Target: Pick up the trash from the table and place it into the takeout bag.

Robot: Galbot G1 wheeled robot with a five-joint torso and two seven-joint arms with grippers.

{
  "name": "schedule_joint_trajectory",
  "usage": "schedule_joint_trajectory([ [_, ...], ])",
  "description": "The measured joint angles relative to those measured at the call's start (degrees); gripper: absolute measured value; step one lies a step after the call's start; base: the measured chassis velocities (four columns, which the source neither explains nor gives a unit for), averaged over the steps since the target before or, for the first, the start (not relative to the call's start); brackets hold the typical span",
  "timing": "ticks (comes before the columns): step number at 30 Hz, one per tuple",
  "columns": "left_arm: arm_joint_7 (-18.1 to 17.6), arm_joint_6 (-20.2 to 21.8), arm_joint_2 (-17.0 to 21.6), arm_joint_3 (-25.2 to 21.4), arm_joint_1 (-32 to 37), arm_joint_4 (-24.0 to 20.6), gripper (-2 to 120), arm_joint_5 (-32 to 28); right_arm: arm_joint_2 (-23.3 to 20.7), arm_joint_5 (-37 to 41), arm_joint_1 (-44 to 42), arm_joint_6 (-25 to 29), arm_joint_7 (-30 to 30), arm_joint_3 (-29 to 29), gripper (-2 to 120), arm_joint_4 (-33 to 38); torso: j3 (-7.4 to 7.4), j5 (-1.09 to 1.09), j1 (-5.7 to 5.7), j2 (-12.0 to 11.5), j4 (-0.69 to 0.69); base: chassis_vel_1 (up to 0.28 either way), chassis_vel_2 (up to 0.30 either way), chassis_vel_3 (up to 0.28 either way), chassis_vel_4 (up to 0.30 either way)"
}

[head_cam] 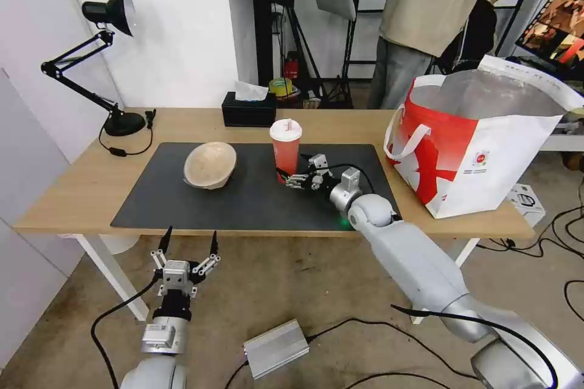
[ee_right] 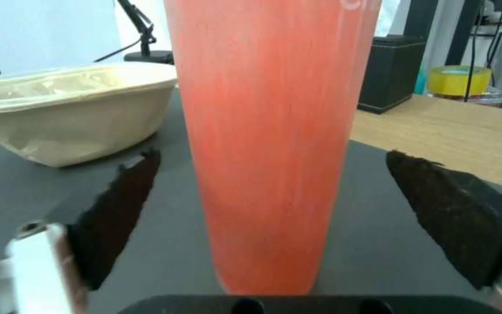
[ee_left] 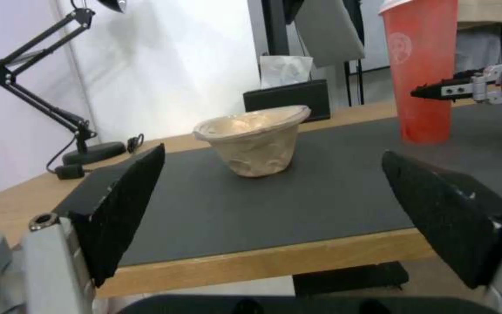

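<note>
Left gripper (head_cam: 188, 242) spread, below table (head_cam: 73, 194) edge | right gripper (head_cam: 291, 177) spread around cup (head_cam: 286, 149) | bowl (head_cam: 210, 164) on mat (head_cam: 243, 200)

Open mat at the front, objects ranged across the middle

The tall red cup (head_cam: 286, 149) is flanked by the spread fingers of the right gripper (head_cam: 296, 177); bare mat (head_cam: 243, 206) is left between it and the beige bowl (head_cam: 210, 164). The back edge is occupied by a tissue box (head_cam: 249, 110), the right end by the takeout bag (head_cam: 480, 146), the back-left corner by a lamp (head_cam: 121, 121)

White wall (head_cam: 182, 24), black desk lamp (head_cam: 109, 12)
</note>
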Motion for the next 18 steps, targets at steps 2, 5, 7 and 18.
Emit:
schedule_joint_trajectory([
  [2, 0.0, -0.01, 0.0, 0.02, -0.03, 0.08, 100, 0.01, 0.04, -0.09, 0.01, 0.0, -0.19, 0.02, 88, -0.08, 0.0, 0.0, 0.0, 0.0, 0.0, 0.0, 0.0, 0.0, 0.0],
  [5, 0.0, -0.03, 0.0, 0.03, -0.04, 0.13, 100, 0.01, 0.05, -0.1, 0.01, 0.0, -0.26, 0.02, 77, -0.1, 0.0, 0.0, 0.0, 0.0, 0.0, 0.0, 0.0, 0.0, 0.0],
  [7, -0.01, -0.04, 0.0, 0.03, -0.04, 0.13, 100, 0.01, 0.06, -0.1, 0.01, 0.03, -0.32, 0.02, 68, -0.19, 0.0, 0.0, 0.0, 0.0, 0.0, 0.0, 0.0, 0.0, 0.0],
  [18, -0.02, -0.09, 0.01, -0.11, -0.06, 0.29, 100, -0.06, 0.24, -0.08, -0.11, 0.14, -0.56, 0.02, 31, -0.32, 0.0, 0.0, 0.0, 0.0, 0.0, 0.0, 0.0, 0.0, 0.0],
])
